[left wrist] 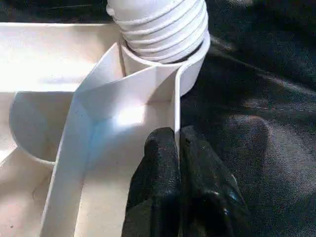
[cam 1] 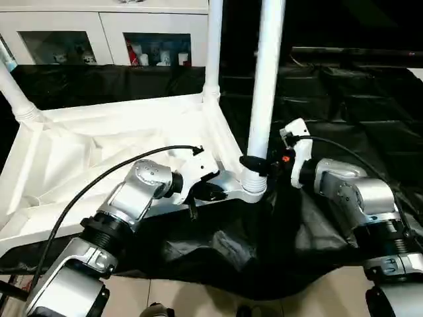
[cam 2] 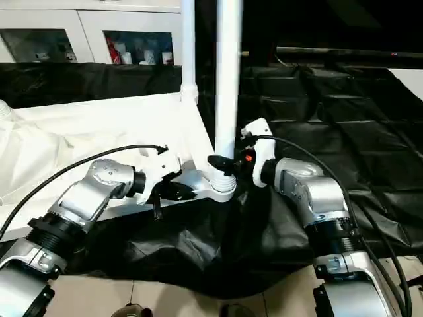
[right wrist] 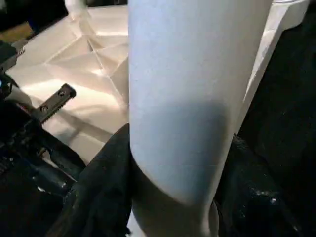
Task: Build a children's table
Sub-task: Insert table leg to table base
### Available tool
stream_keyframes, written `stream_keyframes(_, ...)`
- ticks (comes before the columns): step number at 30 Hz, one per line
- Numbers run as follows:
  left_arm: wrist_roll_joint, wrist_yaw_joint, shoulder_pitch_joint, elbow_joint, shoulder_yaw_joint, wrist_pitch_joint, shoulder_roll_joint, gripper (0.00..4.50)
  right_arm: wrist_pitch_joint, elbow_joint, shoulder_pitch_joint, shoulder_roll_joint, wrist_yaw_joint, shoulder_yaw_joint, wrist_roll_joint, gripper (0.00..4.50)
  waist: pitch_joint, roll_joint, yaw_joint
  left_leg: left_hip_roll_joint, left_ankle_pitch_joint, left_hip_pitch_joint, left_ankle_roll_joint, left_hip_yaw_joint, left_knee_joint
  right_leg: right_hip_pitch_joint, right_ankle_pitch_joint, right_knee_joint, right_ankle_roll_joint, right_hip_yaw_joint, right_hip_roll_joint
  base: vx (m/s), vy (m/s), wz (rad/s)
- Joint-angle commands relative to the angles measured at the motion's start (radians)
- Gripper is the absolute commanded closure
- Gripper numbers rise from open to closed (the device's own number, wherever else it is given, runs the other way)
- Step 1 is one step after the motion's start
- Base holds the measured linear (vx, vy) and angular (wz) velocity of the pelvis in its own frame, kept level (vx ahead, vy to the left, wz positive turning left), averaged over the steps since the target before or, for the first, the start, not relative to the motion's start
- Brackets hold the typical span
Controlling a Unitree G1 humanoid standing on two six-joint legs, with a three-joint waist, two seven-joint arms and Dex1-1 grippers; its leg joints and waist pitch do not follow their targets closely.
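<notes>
The children's table lies upside down on a black cloth, its white ribbed top (cam 1: 99,145) facing up. A white leg (cam 1: 266,79) stands upright in the near corner socket (cam 1: 253,183). A second leg (cam 1: 213,46) stands at the far corner and a third (cam 1: 16,92) at the left. My left gripper (cam 1: 208,191) is shut on the top's thin rim just beside the near socket, its fingers (left wrist: 158,168) pinching the wall. My right gripper (cam 1: 254,164) is shut on the near leg just above the socket, with its fingers (right wrist: 106,173) wrapped around the tube.
The black cloth (cam 1: 344,105) covers the work table to the right and front, bunched under the near corner. White cabinets (cam 1: 99,39) with glass doors stand at the back. Pale floor tiles (cam 1: 198,297) show at the front edge. A black cable (cam 1: 99,178) arcs over my left forearm.
</notes>
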Motion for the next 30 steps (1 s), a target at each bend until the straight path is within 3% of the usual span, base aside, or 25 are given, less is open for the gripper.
stream_keyframes(1,0.009,0.004,-0.012,0.01,-0.013,0.003,0.0,4.5,0.012,0.044,0.041,-0.004,-0.028,-0.028,-0.004,2.6,-0.084,-0.002,0.003,0.017,-0.23,0.017,0.031,-0.014,-0.072,0.065,-0.359,-0.087,-0.167,0.043,-0.047,0.0,0.0,0.0)
stream_keyframes(2,0.01,0.01,-0.014,0.012,-0.008,0.002,-0.002,4.5,0.014,0.045,0.055,-0.001,-0.033,-0.045,0.005,2.6,-0.086,0.002,0.005,0.017,-0.231,0.018,0.031,-0.014,-0.071,0.066,-0.356,-0.087,-0.168,0.043,-0.048,0.0,0.0,0.0)
stream_keyframes(4,0.01,0.019,-0.018,0.019,-0.001,0.001,-0.005,4.5,0.006,0.043,0.074,0.002,-0.041,-0.062,0.012,2.6,-0.087,-0.001,0.007,0.017,-0.232,0.019,0.031,-0.014,-0.072,0.067,-0.354,-0.087,-0.17,0.042,-0.047,0.0,0.0,0.0)
stream_keyframes(9,0.009,0.055,-0.029,0.04,0.019,-0.004,-0.016,4.5,-0.021,0.055,0.113,0.019,-0.06,-0.099,0.031,2.6,-0.085,0.004,0.008,0.015,-0.262,0.022,0.027,-0.015,-0.072,0.064,-0.4,-0.095,-0.158,0.039,-0.048,0.0,0.0,0.0)
stream_keyframes(13,0.013,0.068,-0.038,0.062,0.026,-0.017,-0.022,4.5,-0.059,0.068,0.17,0.048,-0.074,-0.123,0.042,2.6,-0.079,0.007,0.004,0.014,-0.341,0.035,0.012,-0.023,-0.076,0.063,-0.544,-0.117,-0.109,0.026,-0.052,0.0,0.0,0.0)
stream_keyframes(16,0.013,0.067,-0.038,0.06,0.024,-0.016,-0.02,4.5,-0.071,0.057,0.197,0.055,-0.076,-0.119,0.042,2.6,-0.08,0.013,0.003,0.016,-0.354,0.039,0.009,-0.027,-0.08,0.065,-0.535,-0.121,-0.107,0.022,-0.053,0.0,0.0,0.0)
stream_keyframes(23,0.018,0.065,-0.041,0.074,0.016,-0.028,-0.02,4.5,-0.122,-0.032,0.236,0.037,-0.084,-0.032,-0.036,2.6,-0.084,0.012,0.004,0.018,-0.329,0.034,0.012,-0.028,-0.085,0.072,-0.475,-0.113,-0.129,0.026,-0.054,0.0,0.0,0.0)
stream_keyframes(28,0.018,0.067,-0.04,0.076,0.015,-0.031,-0.023,4.5,-0.133,-0.066,0.237,0.037,-0.091,0.005,-0.06,2.61,-0.083,0.007,0.002,0.016,-0.334,0.035,0.014,-0.028,-0.084,0.071,-0.516,-0.119,-0.112,0.024,-0.055,0.0,0.0,0.0)
stream_keyframes(30,0.018,0.067,-0.04,0.076,0.013,-0.033,-0.024,4.5,-0.147,-0.069,0.228,0.026,-0.088,0.051,-0.096,2.61,-0.082,0.008,0.0,0.015,-0.333,0.034,0.013,-0.029,-0.084,0.071,-0.533,-0.12,-0.103,0.023,-0.055,0.0,0.0,0.0)
